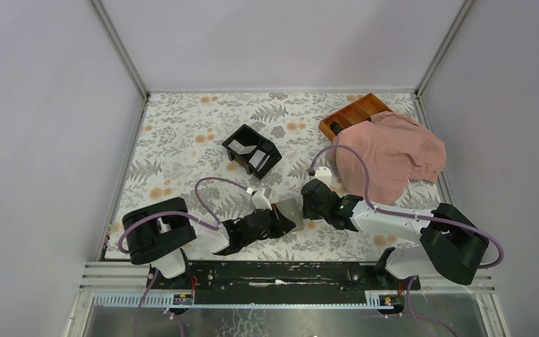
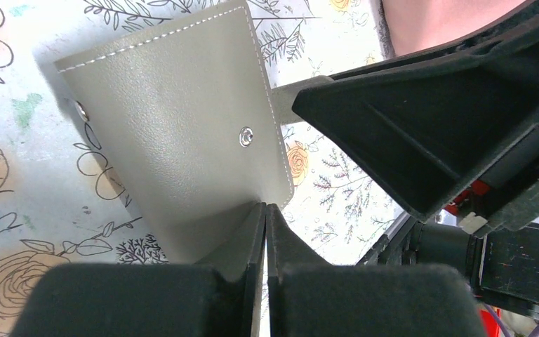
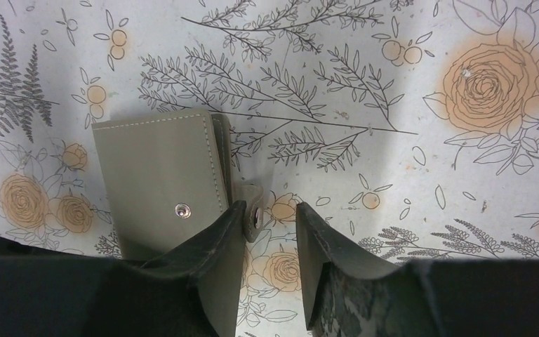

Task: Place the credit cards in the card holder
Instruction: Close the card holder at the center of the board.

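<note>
The card holder [image 1: 291, 210] is lying folded shut near the front of the table [image 1: 182, 126], between the two arms, with its grey cover and a snap stud [image 3: 181, 209] facing up. One edge of it is being pressed down by the left end effector [image 2: 265, 210], whose fingers are pressed together on the leather. The right end effector [image 3: 270, 210] is being held with its fingers apart, and the small snap tab [image 3: 253, 210] is sitting in the gap, close against one finger.

The step in hand is judged to be the opening of the holder. For this to go well, the left press is best kept firm and low, so that the holder is not dragged. The right fingers should be centred on the tab alone, not on the cover edge, before being closed. The pull is best directed away from the stud. Pale flat pieces in the black box [image 1: 253, 151] are probably the cards, though they are too small to be sure.
</note>
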